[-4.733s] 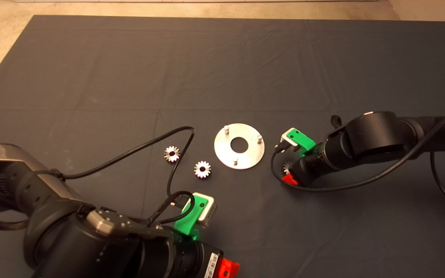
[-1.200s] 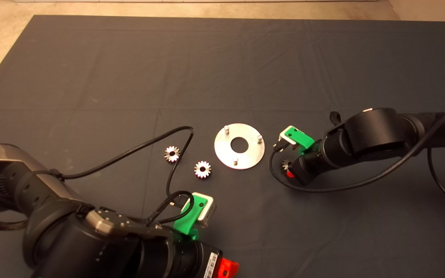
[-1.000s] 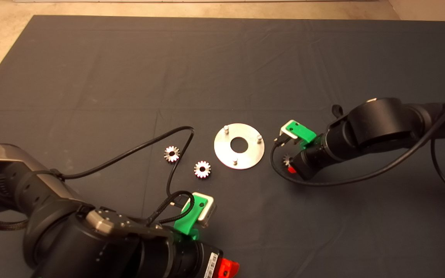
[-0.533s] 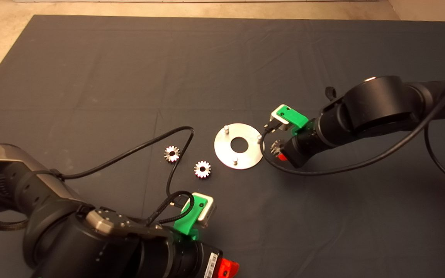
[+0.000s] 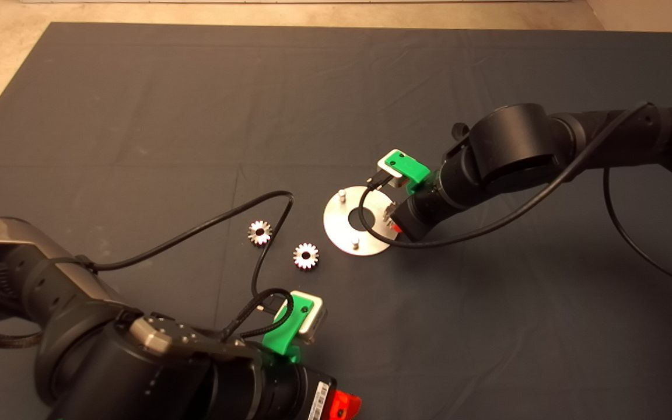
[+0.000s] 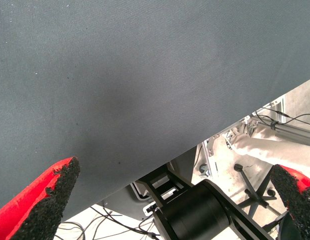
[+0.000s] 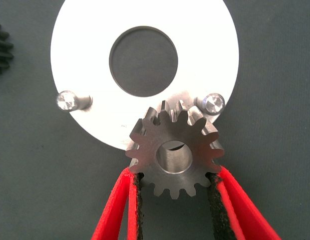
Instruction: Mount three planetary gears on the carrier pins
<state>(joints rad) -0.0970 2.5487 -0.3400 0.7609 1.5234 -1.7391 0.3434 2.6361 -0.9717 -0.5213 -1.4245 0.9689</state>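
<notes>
Right wrist view: the right gripper (image 7: 174, 176) has its two fingers (image 7: 130, 196) closed on one gear (image 7: 175, 153), held flat over the near rim of the disc (image 7: 144, 30). Just beyond it, two carrier pins (image 7: 67, 100) show either side; the third is hidden. Two more gears (image 5: 305, 256) lie on the desk's mat (image 5: 137, 105), well left of the fingers. Parked at the near edge, the left gripper (image 6: 175, 200) has its fingers spread wide, holding nothing.

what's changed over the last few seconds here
The right gripper, shut on a gear, lifted it off the mat and carried it left to the disc, above its pins. The two loose gears and the parked left gripper stayed put.
</notes>
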